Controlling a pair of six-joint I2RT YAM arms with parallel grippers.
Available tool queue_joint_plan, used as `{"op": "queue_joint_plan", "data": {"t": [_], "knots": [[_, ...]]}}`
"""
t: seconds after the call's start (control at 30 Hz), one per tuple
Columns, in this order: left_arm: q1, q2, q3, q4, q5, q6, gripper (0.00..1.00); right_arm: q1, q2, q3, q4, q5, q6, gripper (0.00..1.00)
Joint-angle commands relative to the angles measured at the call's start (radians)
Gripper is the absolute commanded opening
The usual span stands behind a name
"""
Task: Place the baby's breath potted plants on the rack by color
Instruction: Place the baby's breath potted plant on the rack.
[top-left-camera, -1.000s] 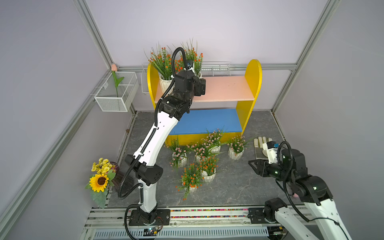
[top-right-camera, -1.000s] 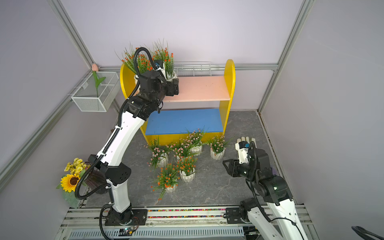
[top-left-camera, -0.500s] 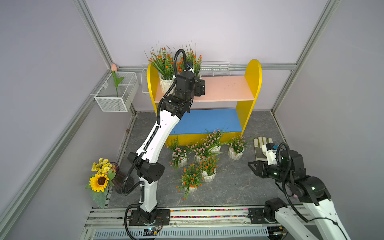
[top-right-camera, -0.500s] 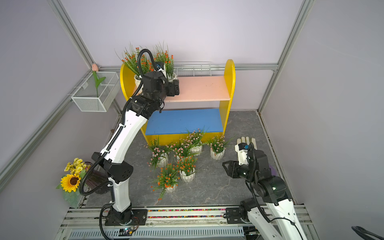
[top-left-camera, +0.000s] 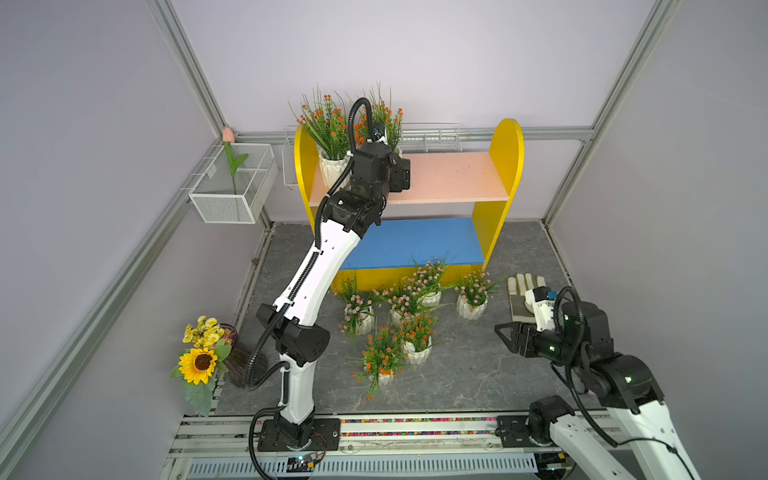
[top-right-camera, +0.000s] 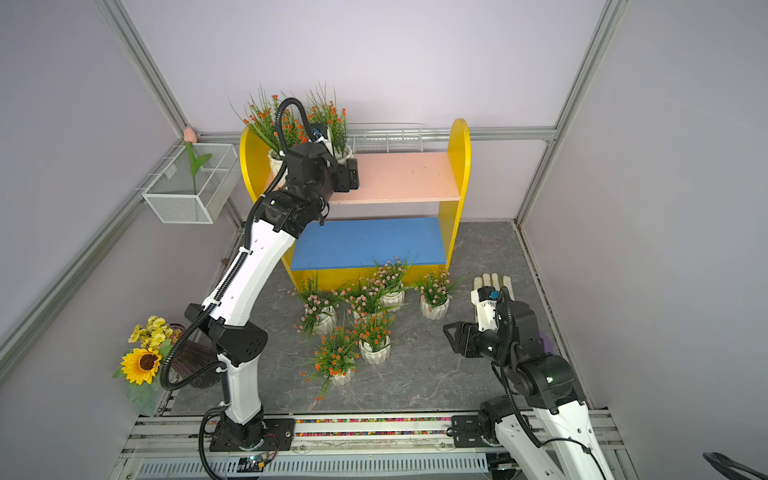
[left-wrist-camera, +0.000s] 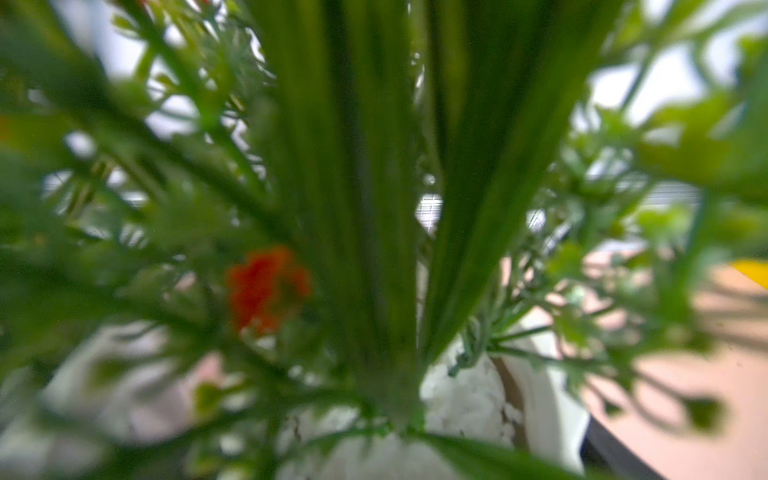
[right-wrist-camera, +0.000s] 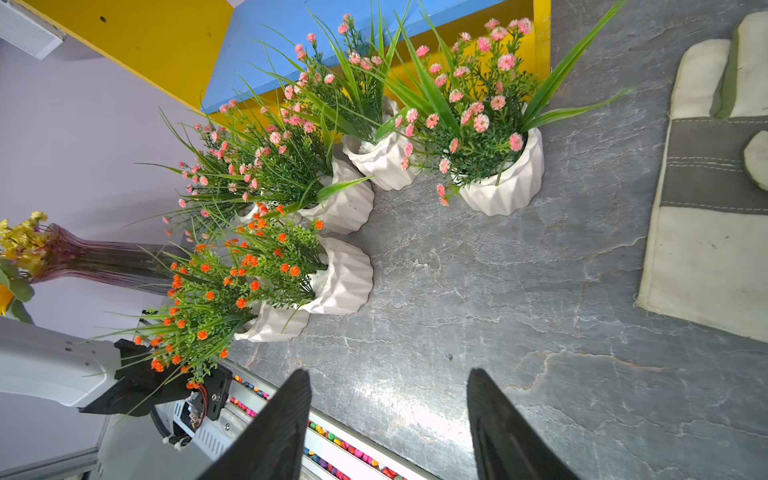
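Well apart — pink plants (right-wrist-camera: 469, 124), right tool (right-wrist-camera: 389, 370).

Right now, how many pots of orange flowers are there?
4 orange-flowered pots: two on the rack's pink top board, one partly behind the left arm; two on the floor before the pink-flowered pots.

1. The grey marbled counter (top-left-camera: 469, 374) carries the rack (top-left-camera: 506, 158).
2. Four pink pots (top-left-camera: 469, 309) stand just before the rack, and two orange pots (top-left-camera: 417, 353) stand farther out.
3. A glove (top-left-camera: 519, 291) lies flat near the rack's right foot.
4. The rack's top board (top-left-camera: 457, 174) holds two orange-flowered pots (top-left-camera: 332, 168) at its left end.
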Motion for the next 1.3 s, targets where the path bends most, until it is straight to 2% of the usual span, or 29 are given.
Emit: {"op": "queue_joint_plan", "data": {"t": [0.0, 0.3, 0.5, 0.83, 1.1, 1.27], "knots": [[0.004, 0.004, 0.05, 0.026, -0.04, -0.026, 0.99, -0.001, -0.009, -0.018, -0.004, 0.012, 0.01, 0.66], [-0.001, -0.012, 0.034, 0.019, -0.027, -0.037, 1.0, 0.0, -0.009, -0.031, 0.01, 0.012, 0.016, 0.71], [-0.016, -0.081, -0.075, 0.089, -0.037, -0.025, 1.0, 0.0, -0.008, -0.036, 0.015, 0.023, 0.011, 0.74], [-0.029, -0.145, -0.166, 0.106, -0.036, -0.018, 1.0, 0.0, -0.005, -0.043, 0.04, 0.029, 0.018, 0.79], [-0.096, -0.299, -0.411, 0.223, -0.091, 0.036, 1.0, -0.001, 0.022, -0.056, 0.062, 0.04, 0.019, 0.81], [-0.113, -0.434, -0.598, 0.307, -0.086, 0.036, 1.0, -0.001, 0.046, -0.068, 0.088, 0.037, 0.02, 0.8]]}}
